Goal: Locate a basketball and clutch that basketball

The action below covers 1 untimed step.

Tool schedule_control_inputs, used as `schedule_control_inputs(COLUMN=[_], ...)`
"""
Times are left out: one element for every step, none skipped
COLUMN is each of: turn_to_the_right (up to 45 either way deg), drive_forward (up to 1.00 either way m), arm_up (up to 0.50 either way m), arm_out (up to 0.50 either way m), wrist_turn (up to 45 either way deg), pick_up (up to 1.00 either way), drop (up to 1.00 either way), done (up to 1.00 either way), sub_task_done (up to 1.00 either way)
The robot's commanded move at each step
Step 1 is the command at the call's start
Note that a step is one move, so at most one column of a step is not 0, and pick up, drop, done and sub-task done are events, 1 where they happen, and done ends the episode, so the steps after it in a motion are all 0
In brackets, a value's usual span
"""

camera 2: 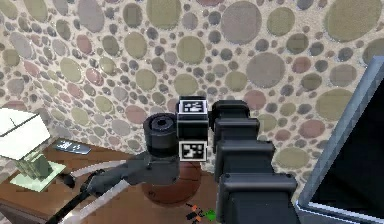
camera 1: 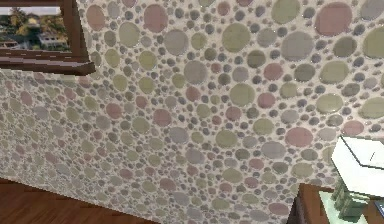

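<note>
It looked like a room in a home, with dotted wallpaper on the wall, a brown-framed window, a dark wooden floor, and a white lamp on a small wooden table.

Shows a black, square-sectioned arm behind the gripper, stepped in nested box-like segments. Carries two white square tags with black marks right beside the gripper's dark, rounded body; ends in two thin grey fingers.
</note>
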Motion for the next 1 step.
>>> schedule_control_inputs(turn_to_the_right=[0.0], drive_forward=[0.00], arm_up=[0.00], arm_out=[0.00], wrist_turn=[45.0], pick_up=[0.00], drop=[0.00], done=[0.00], sub_task_done=[0.00])
